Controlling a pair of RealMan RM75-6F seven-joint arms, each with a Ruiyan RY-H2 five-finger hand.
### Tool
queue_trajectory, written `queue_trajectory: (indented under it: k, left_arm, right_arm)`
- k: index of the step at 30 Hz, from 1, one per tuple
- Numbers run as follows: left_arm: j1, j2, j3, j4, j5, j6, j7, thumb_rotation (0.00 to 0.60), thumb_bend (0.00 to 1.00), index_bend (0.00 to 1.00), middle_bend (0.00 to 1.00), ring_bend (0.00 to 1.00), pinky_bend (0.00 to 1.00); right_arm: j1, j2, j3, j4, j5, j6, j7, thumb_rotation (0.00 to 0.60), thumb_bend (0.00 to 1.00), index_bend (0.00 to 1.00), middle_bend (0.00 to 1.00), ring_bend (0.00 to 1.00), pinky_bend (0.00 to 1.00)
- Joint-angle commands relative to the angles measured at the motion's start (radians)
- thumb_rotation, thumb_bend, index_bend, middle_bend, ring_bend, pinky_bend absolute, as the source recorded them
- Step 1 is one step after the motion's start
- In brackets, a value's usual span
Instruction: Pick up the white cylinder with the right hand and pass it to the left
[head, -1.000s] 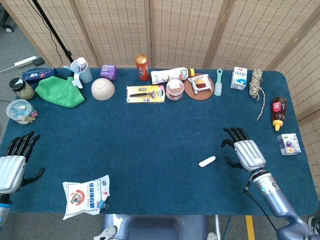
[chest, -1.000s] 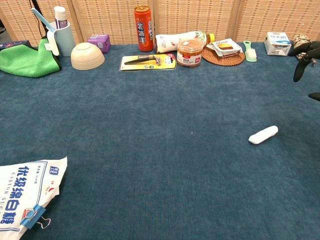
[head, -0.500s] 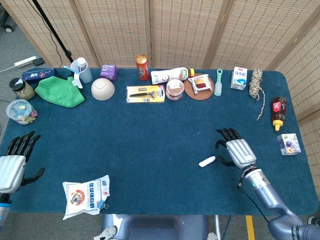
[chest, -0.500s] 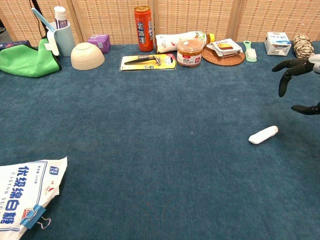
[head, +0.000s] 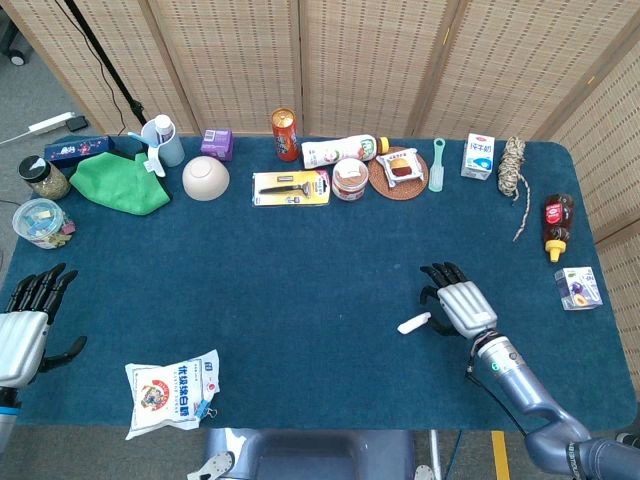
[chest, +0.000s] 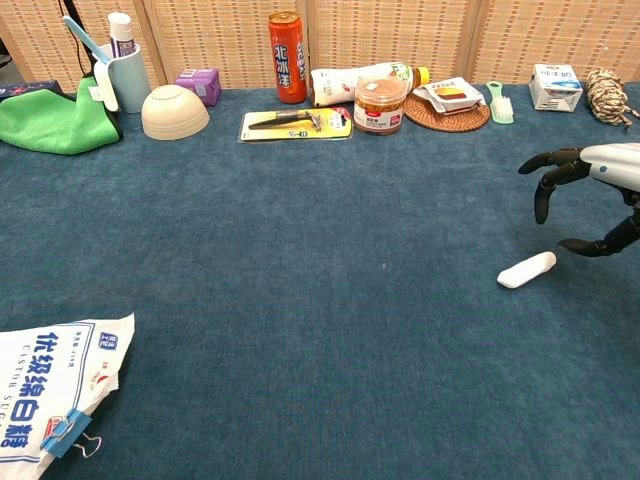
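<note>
The white cylinder (head: 413, 323) lies flat on the blue table, seen low and right in the chest view as the cylinder (chest: 527, 269). My right hand (head: 455, 305) hovers just to its right, fingers spread and curved, holding nothing; its thumb reaches close to the cylinder's right end. The chest view shows this right hand (chest: 590, 195) above and right of the cylinder, not touching it. My left hand (head: 27, 325) hovers open at the table's left edge, far from the cylinder. It is outside the chest view.
A bag with a clip (head: 172, 390) lies front left. Along the far edge stand a bowl (head: 205, 178), green cloth (head: 121, 182), orange can (head: 285, 133), razor pack (head: 291, 187), jar (head: 350, 179) and milk carton (head: 479, 156). A small box (head: 578, 288) sits right.
My right hand has moved left toward the white cylinder, from well to its right to just beside it. The cylinder and left hand have stayed in place.
</note>
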Motion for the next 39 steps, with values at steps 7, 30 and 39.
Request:
queue_trajectory:
  k: [7, 30, 39]
  left_arm:
    - [0.003, 0.005, 0.002, 0.003, -0.005, 0.003, -0.002, 0.600, 0.25, 0.08, 0.00, 0.00, 0.00]
    - [0.012, 0.008, 0.006, 0.016, -0.006, 0.012, -0.022, 0.600, 0.25, 0.08, 0.00, 0.00, 0.00]
    - [0.013, 0.008, 0.006, 0.025, -0.007, 0.011, -0.032, 0.600, 0.25, 0.08, 0.00, 0.00, 0.00]
  right_arm:
    - [0.012, -0.059, -0.027, 0.076, -0.020, -0.001, -0.002, 0.600, 0.37, 0.43, 0.11, 0.00, 0.00]
    - [0.024, -0.114, -0.043, 0.163, -0.013, -0.011, 0.009, 0.600, 0.37, 0.46, 0.12, 0.00, 0.00]
    - [0.023, -0.115, -0.048, 0.158, -0.007, -0.011, -0.007, 0.600, 0.37, 0.47, 0.13, 0.00, 0.00]
